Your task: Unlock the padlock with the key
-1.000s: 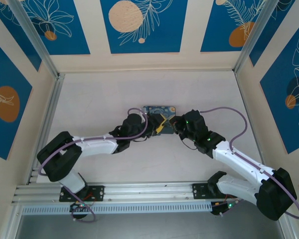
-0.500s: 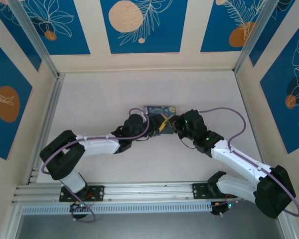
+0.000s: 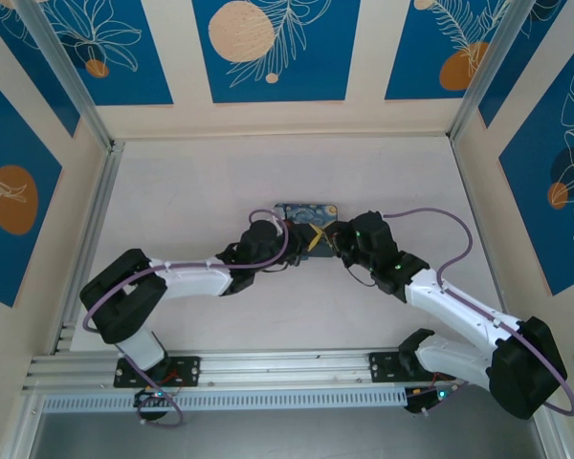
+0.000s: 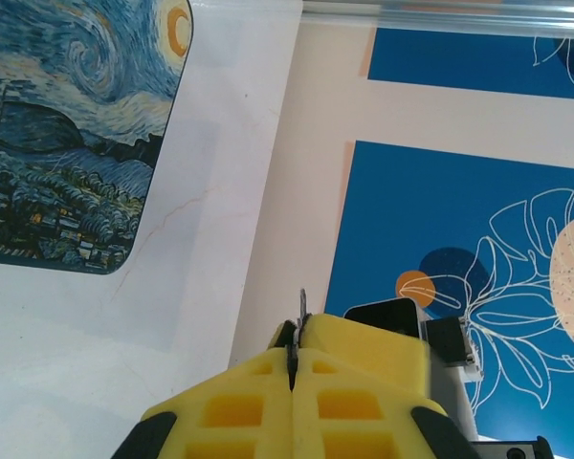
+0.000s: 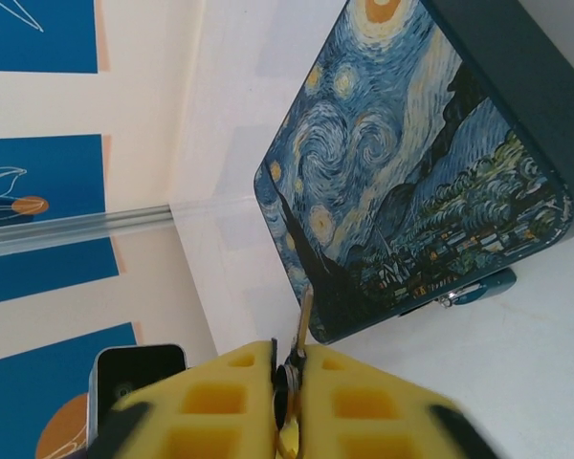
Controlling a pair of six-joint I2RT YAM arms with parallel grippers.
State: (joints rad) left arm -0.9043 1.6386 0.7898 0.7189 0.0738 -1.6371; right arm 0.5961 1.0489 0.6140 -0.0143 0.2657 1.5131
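A box (image 3: 306, 211) lies flat at mid-table, its starry-night face up, and shows large in both wrist views (image 4: 67, 134) (image 5: 421, 163). A teal and silvery part (image 5: 478, 287) pokes from its lower edge. My right gripper (image 5: 289, 361) (image 3: 327, 239) is slightly open around the key (image 5: 306, 311), whose blade sticks up just short of the box's near corner, with a ring between the pads. My left gripper (image 4: 293, 335) (image 3: 298, 239) is shut on a thin silvery blade (image 4: 302, 304) seen edge-on, over the box. Both grippers meet tip to tip over the box.
Aluminium rails (image 3: 96, 229) run along the table's left side and front (image 3: 268, 368). Patterned blue and cream walls (image 3: 268, 48) close off the back and both sides. Purple cables (image 3: 440, 215) loop off each arm.
My left elbow has edged a little right, with the gripper still over the box. The right arm and the box have barely moved.
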